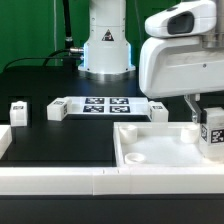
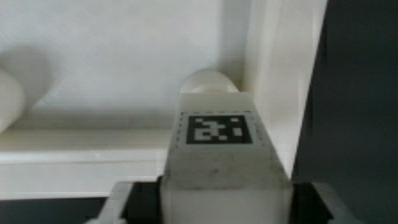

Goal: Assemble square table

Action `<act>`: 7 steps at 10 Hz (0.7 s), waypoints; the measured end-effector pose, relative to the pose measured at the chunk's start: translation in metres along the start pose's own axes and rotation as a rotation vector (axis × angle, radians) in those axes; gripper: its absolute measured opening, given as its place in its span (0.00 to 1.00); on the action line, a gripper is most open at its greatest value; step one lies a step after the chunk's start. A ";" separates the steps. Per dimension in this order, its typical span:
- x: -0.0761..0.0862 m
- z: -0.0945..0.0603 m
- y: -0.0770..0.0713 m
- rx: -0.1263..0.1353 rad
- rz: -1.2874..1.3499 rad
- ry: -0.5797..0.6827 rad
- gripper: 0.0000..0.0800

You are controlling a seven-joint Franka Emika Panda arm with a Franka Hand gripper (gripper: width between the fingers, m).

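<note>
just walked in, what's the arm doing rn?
The Panda's gripper is shut on one white tagged leg, holding it upright over the square tabletop near its edge on the exterior view's right. Three loose legs sit on the black table around the marker board.

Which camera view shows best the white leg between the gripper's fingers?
The wrist view: the leg fills the middle, its tag faces the camera, and the tabletop lies behind it. The exterior view shows that leg only at its right edge, small and partly cut off.
</note>
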State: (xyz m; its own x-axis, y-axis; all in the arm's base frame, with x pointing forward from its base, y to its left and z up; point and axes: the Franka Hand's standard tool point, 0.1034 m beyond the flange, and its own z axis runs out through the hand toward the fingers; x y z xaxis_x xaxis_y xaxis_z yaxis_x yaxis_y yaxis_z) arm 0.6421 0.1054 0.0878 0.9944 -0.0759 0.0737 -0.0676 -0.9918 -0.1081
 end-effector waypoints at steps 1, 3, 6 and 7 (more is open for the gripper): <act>0.000 0.000 0.001 0.009 0.135 0.004 0.36; -0.001 0.000 0.001 0.013 0.370 0.000 0.36; -0.002 0.001 0.001 0.007 0.673 -0.005 0.36; -0.002 0.001 0.000 0.003 0.744 -0.005 0.36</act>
State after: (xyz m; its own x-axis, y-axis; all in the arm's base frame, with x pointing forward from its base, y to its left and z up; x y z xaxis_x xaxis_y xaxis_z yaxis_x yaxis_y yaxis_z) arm 0.6401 0.1053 0.0866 0.6863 -0.7269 -0.0249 -0.7231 -0.6783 -0.1303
